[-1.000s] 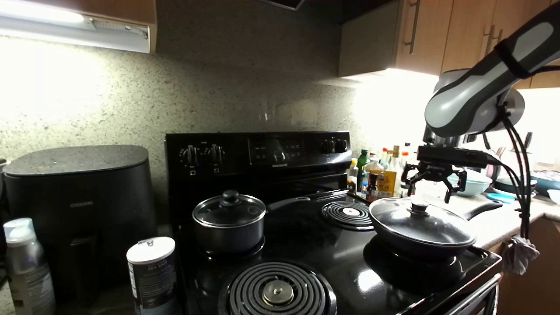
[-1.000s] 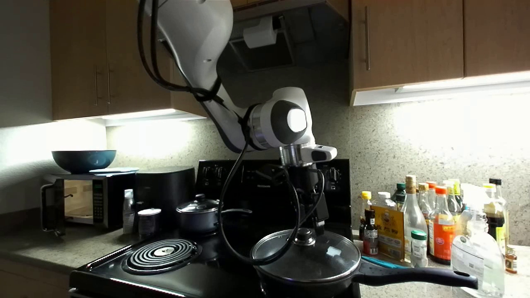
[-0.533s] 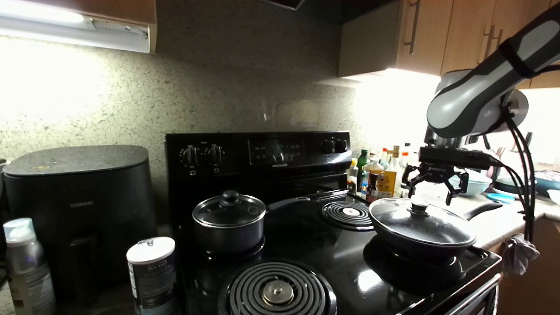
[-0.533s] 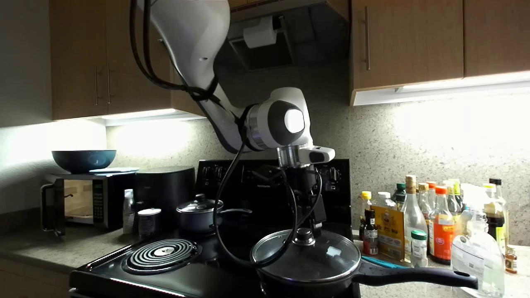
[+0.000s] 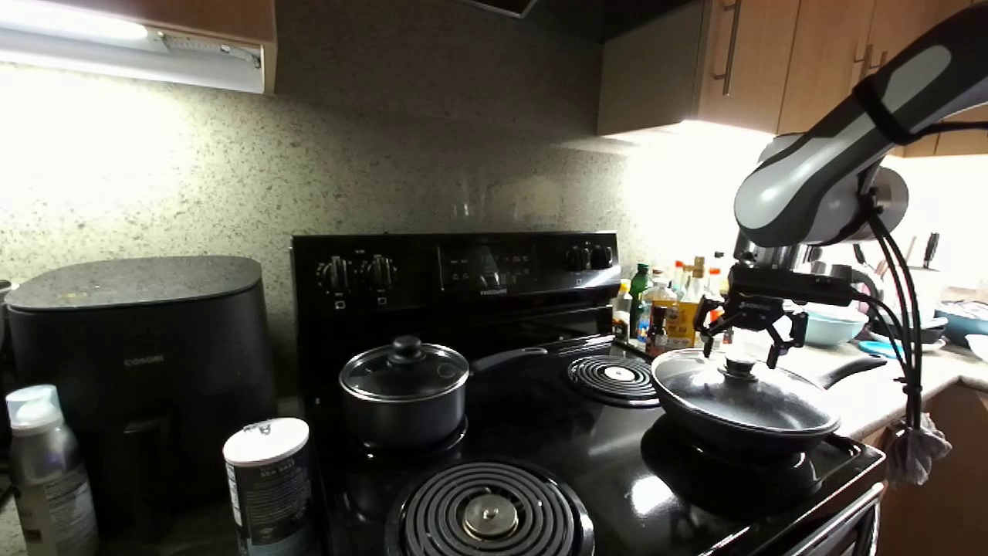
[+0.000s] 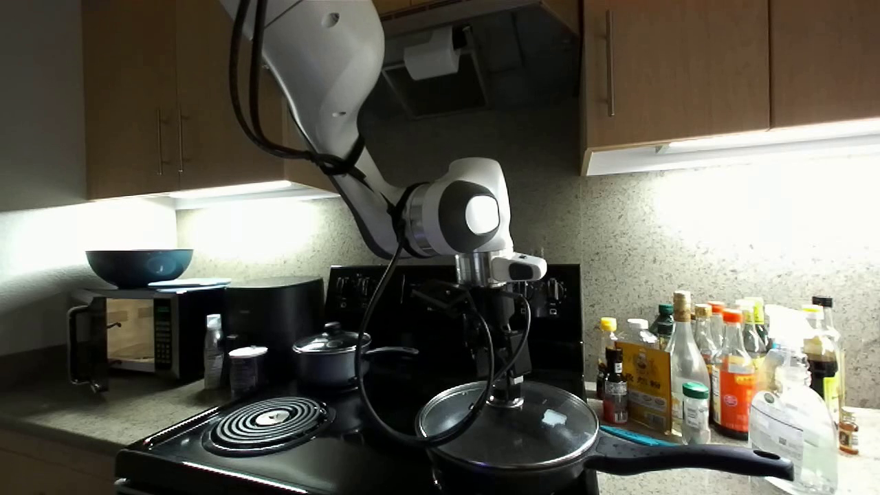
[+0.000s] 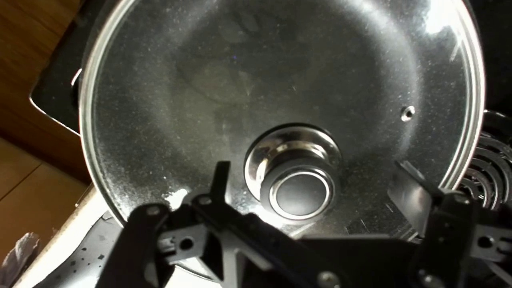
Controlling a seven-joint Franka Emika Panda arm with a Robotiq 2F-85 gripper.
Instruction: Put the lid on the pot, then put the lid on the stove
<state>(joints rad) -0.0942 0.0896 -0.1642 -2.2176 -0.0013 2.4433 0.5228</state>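
Observation:
The lid (image 7: 280, 80), domed glass with a shiny steel rim, lies over the pot (image 5: 733, 442), a wide black frying pan. Both stand at the front right of the black stove (image 5: 556, 436). Over the lid's centre, my gripper (image 7: 312, 174) points downward with its jaws wide apart. Between and below its fingers sits the lid's black knob (image 7: 302, 194), nearer the left finger in the wrist view, with gaps visible on both sides. In an exterior view the fingertips (image 5: 772, 363) reach about the height of the knob's top. Nothing is gripped.
A smaller lidded black pot (image 5: 405, 409) stands at the back left of the stove. Bare coil burners (image 5: 490, 513) show at front left and back right. Several bottles (image 6: 732, 385) crowd the counter beside the pan's long handle (image 6: 694, 459). An air fryer (image 5: 139, 371) stands left.
My gripper has come down toward the knob and shifted slightly left in both exterior views, mostly over the last half second. The lid and the pan have stayed put.

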